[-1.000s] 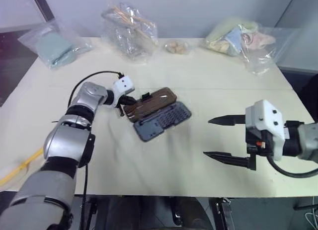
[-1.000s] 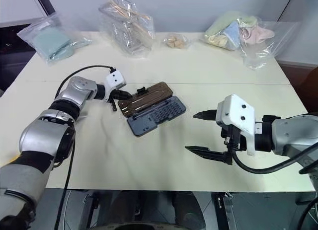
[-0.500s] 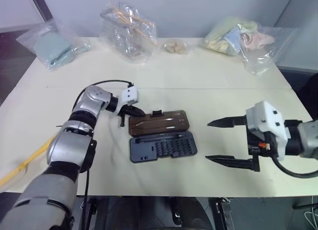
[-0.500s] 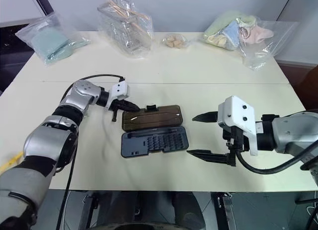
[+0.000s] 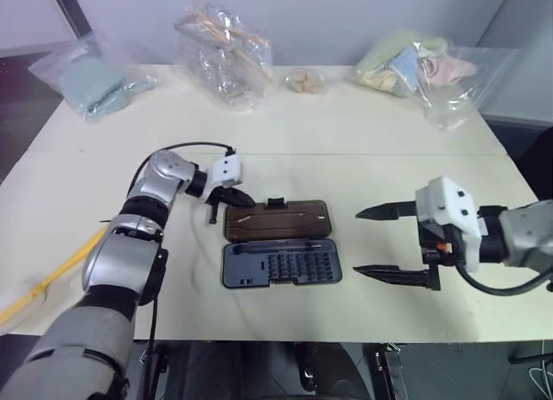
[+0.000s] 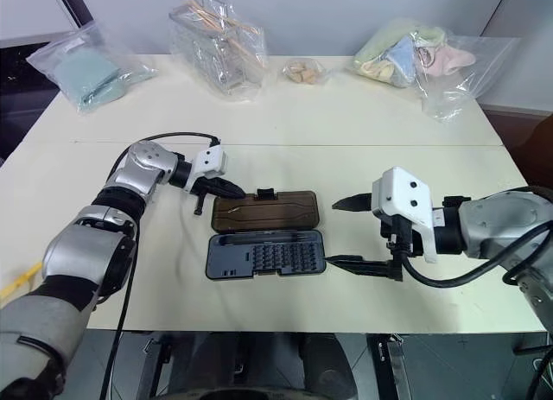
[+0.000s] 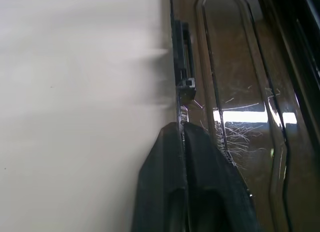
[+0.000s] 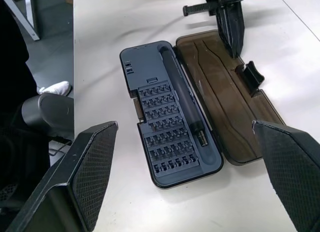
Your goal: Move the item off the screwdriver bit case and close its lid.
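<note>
Screwdriver bit case (image 6: 265,254) open flat mid-table (image 6: 346,123), lid (image 6: 266,211) behind tray. Left gripper (image 6: 226,189) at lid's left end; right gripper (image 6: 346,231) just right of case. Yellow tool (image 5: 43,279) at left table edge. Bags (image 6: 220,41) along far edge.

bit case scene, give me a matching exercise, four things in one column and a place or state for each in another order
Things:
1. lid
2. right pincer
3. left pincer
4. yellow tool

Places or states:
A. wide open, beside the bit case
B. at the table's left edge
C. lying open flat, brown inside up
D. tips at the lid's left end

Pairs: 1-C, 2-A, 3-D, 4-B
</note>
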Controlling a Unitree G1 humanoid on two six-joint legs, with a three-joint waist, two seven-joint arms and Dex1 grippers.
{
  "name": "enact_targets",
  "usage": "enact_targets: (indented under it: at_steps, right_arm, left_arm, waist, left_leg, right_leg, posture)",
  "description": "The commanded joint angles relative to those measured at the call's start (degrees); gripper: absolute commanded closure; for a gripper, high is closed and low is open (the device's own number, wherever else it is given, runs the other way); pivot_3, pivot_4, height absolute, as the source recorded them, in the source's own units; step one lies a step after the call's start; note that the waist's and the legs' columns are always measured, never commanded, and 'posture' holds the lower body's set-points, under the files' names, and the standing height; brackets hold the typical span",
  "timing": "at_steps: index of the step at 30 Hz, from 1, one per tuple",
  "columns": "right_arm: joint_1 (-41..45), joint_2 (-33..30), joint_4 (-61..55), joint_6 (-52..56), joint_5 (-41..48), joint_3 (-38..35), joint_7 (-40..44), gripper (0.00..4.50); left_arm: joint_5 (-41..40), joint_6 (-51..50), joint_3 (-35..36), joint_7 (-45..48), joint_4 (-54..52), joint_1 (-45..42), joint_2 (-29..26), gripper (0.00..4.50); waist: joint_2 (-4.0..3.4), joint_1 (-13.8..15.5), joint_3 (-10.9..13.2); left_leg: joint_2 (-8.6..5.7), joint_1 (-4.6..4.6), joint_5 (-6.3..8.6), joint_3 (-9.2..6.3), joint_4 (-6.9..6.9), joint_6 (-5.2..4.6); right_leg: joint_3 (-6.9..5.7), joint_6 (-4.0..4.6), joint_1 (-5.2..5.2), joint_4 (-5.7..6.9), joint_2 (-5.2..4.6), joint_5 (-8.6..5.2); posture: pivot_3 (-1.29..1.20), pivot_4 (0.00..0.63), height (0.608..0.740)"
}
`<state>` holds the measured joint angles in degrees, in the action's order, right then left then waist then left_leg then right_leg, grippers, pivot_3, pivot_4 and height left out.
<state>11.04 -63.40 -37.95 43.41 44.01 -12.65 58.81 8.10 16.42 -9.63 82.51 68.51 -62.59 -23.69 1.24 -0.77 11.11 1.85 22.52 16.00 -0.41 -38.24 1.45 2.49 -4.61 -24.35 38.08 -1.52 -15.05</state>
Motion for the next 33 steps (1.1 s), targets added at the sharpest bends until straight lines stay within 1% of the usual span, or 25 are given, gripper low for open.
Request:
enact_targets:
  at_steps: [1, 3, 4, 7, 9, 11, 12, 14, 16, 18, 19, 20, 22, 28, 30, 33]
  right_arm:
    - [1.0, 0.4, 0.4, -2.0, -0.7, 0.5, 0.7, 0.00]
    - [1.6, 0.5, 1.3, -2.8, -1.3, 1.5, 1.2, 0.00]
    - [2.0, 0.5, 1.8, -3.1, -1.6, 2.1, 1.5, 0.00]
    - [3.5, 0.7, 3.6, -4.1, -2.2, 3.7, 2.6, 0.00]
    - [5.0, 1.1, 5.1, -4.5, -2.8, 5.0, 3.2, 0.00]
    - [7.2, 2.1, 7.3, -5.0, -4.0, 7.1, 3.4, 0.00]
    - [8.6, 2.8, 8.6, -5.3, -5.0, 8.5, 3.4, 0.00]
    - [12.3, 5.0, 12.2, -6.2, -8.3, 12.3, 2.6, 0.00]
    - [16.6, 8.1, 16.2, -6.9, -11.9, 16.2, 1.3, 0.00]
    - [21.0, 11.9, 20.8, -7.0, -15.3, 19.7, -0.2, 0.00]
    - [22.4, 13.2, 22.5, -7.1, -16.5, 20.8, -0.5, 0.00]
    - [23.8, 14.6, 24.3, -7.5, -17.8, 22.0, -0.6, 0.00]
    - [26.8, 17.7, 28.2, -8.8, -20.5, 24.6, -0.6, 0.00]
    - [33.2, 24.8, 38.9, -12.8, -27.0, 28.8, -0.1, 0.00]
    - [34.4, 26.1, 41.9, -14.5, -28.9, 29.6, 0.3, 0.00]
    - [36.5, 29.0, 50.4, -18.6, -33.5, 32.1, 0.3, 0.00]
  left_arm:
    - [-2.8, -1.1, 2.2, 1.4, -3.7, -0.4, -1.8, 2.63]
    - [-4.8, -3.3, 3.4, 2.5, -6.1, -0.5, -2.7, 1.54]
    - [-5.8, -4.6, 4.0, 3.6, -7.5, -0.5, -3.3, 1.11]
    - [-9.1, -8.9, 5.7, 5.9, -12.8, -0.2, -5.3, 1.11]
    - [-12.0, -14.1, 7.1, 7.3, -18.0, 0.3, -6.5, 1.11]
    - [-17.2, -24.4, 8.1, 9.3, -28.6, 2.9, -8.7, 1.11]
    - [-21.0, -30.5, 8.0, 9.8, -36.4, 5.8, -10.6, 1.11]
    - [-27.9, -40.2, 7.6, 10.0, -54.9, 15.4, -15.5, 1.11]
    - [-30.6, -43.9, 7.7, 9.3, -67.7, 25.6, -18.7, 1.62]
    - [-31.0, -44.8, 7.7, 6.6, -73.4, 33.2, -19.5, 2.39]
    - [-30.9, -44.9, 7.7, 5.3, -74.7, 35.2, -19.7, 3.05]
    - [-30.3, -44.0, 7.3, 4.1, -75.5, 37.1, -19.7, 3.46]
    - [-28.4, -41.7, 6.6, 0.7, -75.6, 39.6, -19.0, 4.45]
    - [-24.6, -35.9, 3.6, -4.8, -76.0, 43.7, -18.1, 4.45]
    - [-24.2, -35.4, 2.9, -6.0, -76.0, 44.0, -17.9, 4.45]
    - [-25.6, -36.2, 2.3, -7.2, -78.5, 45.8, -17.2, 4.45]
  waist:
    - [0.01, 0.0, 0.0]
    - [0.00, 0.0, 0.0]
    - [0.00, -0.1, 0.0]
    - [0.00, -0.1, 0.0]
    - [0.00, -0.2, 0.0]
    - [-0.01, -0.4, 0.0]
    - [-0.02, -0.6, 0.0]
    - [-0.06, -1.4, 0.0]
    - [-0.12, -2.2, 0.0]
    - [-0.17, -2.1, 0.0]
    - [-0.19, -1.8, 0.0]
    - [-0.17, -1.7, 0.0]
    - [-0.14, -1.2, 0.0]
    - [-0.14, -1.0, 0.0]
    - [-0.14, -0.9, 0.0]
    - [-0.14, -0.9, 0.0]
  left_leg:
    - [0.00, 0.00, 0.00, 0.00, 0.00, 0.00]
    - [0.00, 0.00, 0.00, 0.00, 0.00, 0.00]
    - [0.00, -0.01, 0.00, 0.00, 0.00, 0.00]
    - [0.01, -0.01, 0.00, 0.00, 0.00, 0.00]
    - [0.01, -0.01, 0.00, 0.00, 0.00, 0.00]
    - [0.02, -0.01, 0.00, -0.01, 0.00, 0.00]
    - [0.03, -0.01, 0.00, 0.00, 0.00, 0.00]
    - [0.09, -0.04, 0.00, 0.02, 0.01, 0.01]
    - [0.10, -0.08, 0.00, 0.02, 0.05, 0.01]
    - [0.11, -0.19, -0.01, 0.01, 0.08, 0.02]
    - [0.12, -0.19, -0.02, 0.07, 0.04, 0.04]
    - [0.12, -0.17, -0.03, 0.10, 0.02, 0.04]
    - [0.11, -0.12, -0.04, 0.04, 0.00, 0.07]
    - [0.07, -0.10, -0.06, 0.13, -0.01, 0.09]
    - [0.07, -0.10, -0.06, 0.15, 0.00, 0.09]
    - [0.08, -0.08, -0.05, 0.16, 0.02, 0.09]
  right_leg:
    - [0.00, 0.00, 0.00, 0.00, 0.00, 0.00]
    - [0.00, 0.00, 0.00, 0.00, 0.00, 0.00]
    - [0.00, 0.00, 0.00, 0.00, 0.00, 0.00]
    - [0.00, 0.00, 0.00, 0.01, 0.00, 0.00]
    - [0.00, 0.00, 0.00, 0.01, 0.00, 0.00]
    - [0.00, 0.00, 0.00, 0.02, 0.01, 0.00]
    - [0.01, 0.00, -0.01, 0.03, 0.01, 0.00]
    - [0.03, 0.00, -0.02, 0.04, 0.01, 0.00]
    - [0.09, 0.01, -0.02, 0.06, 0.00, -0.01]
    - [0.25, 0.01, -0.03, 0.13, -0.03, -0.01]
    - [0.24, 0.02, -0.03, 0.13, 0.02, 0.00]
    - [0.22, 0.03, -0.03, 0.14, 0.04, 0.00]
    - [0.14, 0.05, -0.04, 0.13, 0.05, 0.00]
    - [0.16, 0.05, -0.04, 0.09, 0.00, 0.02]
    - [0.16, 0.05, -0.06, 0.09, -0.01, 0.02]
    - [0.16, 0.05, -0.10, 0.10, -0.01, 0.02]
  posture:
    - [0.00, 0.150, 0.737]
    - [0.00, 0.150, 0.737]
    - [0.00, 0.150, 0.737]
    - [0.00, 0.150, 0.737]
    - [0.00, 0.150, 0.737]
    - [0.00, 0.150, 0.737]
    - [0.00, 0.150, 0.737]
    - [0.00, 0.150, 0.737]
    - [0.00, 0.150, 0.737]
    - [0.00, 0.150, 0.737]
    - [0.00, 0.150, 0.737]
    - [0.00, 0.150, 0.737]
    - [0.00, 0.150, 0.737]
    - [0.00, 0.150, 0.737]
    - [0.00, 0.150, 0.737]
    - [0.00, 0.150, 0.737]
